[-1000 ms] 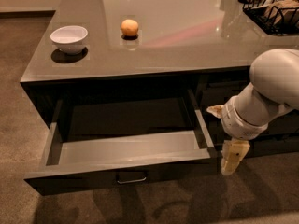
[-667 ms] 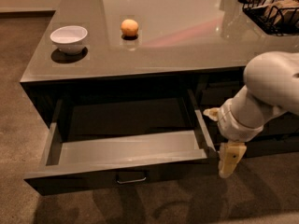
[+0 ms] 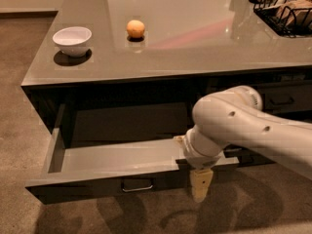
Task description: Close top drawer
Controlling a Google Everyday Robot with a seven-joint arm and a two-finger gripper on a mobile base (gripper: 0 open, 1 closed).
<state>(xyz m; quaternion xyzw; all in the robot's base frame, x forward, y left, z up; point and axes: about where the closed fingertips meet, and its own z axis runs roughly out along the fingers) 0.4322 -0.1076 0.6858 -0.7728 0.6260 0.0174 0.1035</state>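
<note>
Camera view. Tool (image 3: 201,185): hangs low against the drawer front's near right end; wide open. Top drawer (image 3: 112,159): pulled out under the counter (image 3: 195,52), grey inside, handle (image 3: 137,185) centred. On counter: bowl (image 3: 72,39) left, orange fruit (image 3: 136,28) beyond, basket (image 3: 287,9) far right.

White smooth-shelled robot arm (image 3: 258,128) enters from right edge and runs leftward. Bulky rounded joint sits uppermost at its left end. Ribbed white wrist (image 3: 201,150) turns downward from joint. Cream-coloured claw (image 3: 201,185) hangs vertical below wrist, low in view, right of centre, tip pointing down.
</note>
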